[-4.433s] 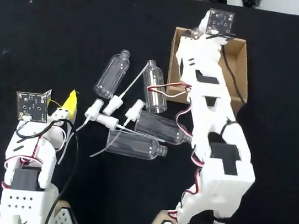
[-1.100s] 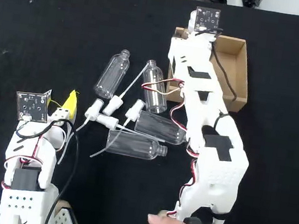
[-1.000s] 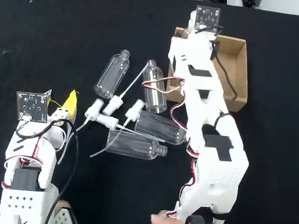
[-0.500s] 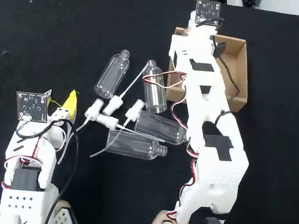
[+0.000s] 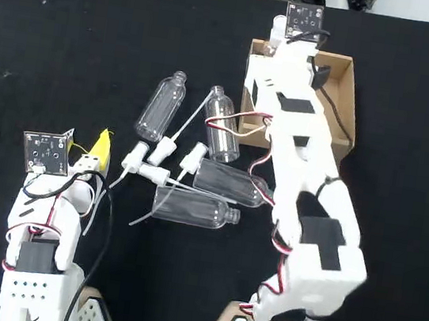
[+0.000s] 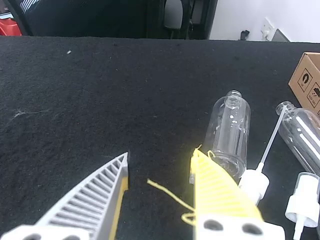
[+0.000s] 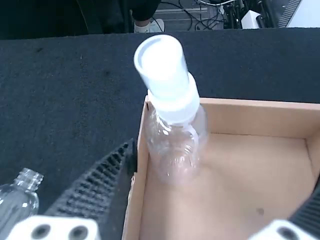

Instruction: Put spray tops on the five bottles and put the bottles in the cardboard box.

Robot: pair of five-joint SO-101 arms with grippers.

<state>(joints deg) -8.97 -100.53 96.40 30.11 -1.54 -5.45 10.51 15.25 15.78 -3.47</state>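
Four uncapped bottles lie flat on the black cloth table (image 5: pixel 73 29) in my high view. Past its 12 o'clock edge I see cables, dark furniture and a strip of white wall. Cardboard box (image 5: pixel 353 108) sits at about 1 o'clock from table centre, open side up.

Capped bottle (image 7: pixel 172 135) stands upright in the box's 11 o'clock corner, long axis vertical. Its white spray top (image 7: pixel 165 75) points up at my right wrist camera. Right gripper (image 7: pixel 222 167) hangs over the box with jaws spread wide, one on either side of that bottle. Neither touches it as far as I can tell.

- Left-most bottle (image 5: pixel 162 105): long axis 1 to 7 o'clock, neck at 1.
- Second bottle (image 5: pixel 222 126), near the box's 9 o'clock wall: axis close to 12 to 6, neck at 12.
- Third bottle (image 5: pixel 227 182): axis roughly 9 to 3, with its 3 o'clock end hidden under the right arm.
- Fourth bottle (image 5: pixel 196 208), at 6 o'clock of the third: axis 9 to 3, neck at 3.

Four loose spray tops (image 5: pixel 162 150) lie clustered among the bottles, thin tubes trailing.

Left gripper (image 6: pixel 161 157) hovers low over the cloth at the table's 9 o'clock, jaws apart, holding nothing. Yellow thread (image 6: pixel 167 192) hangs off its yellow finger.
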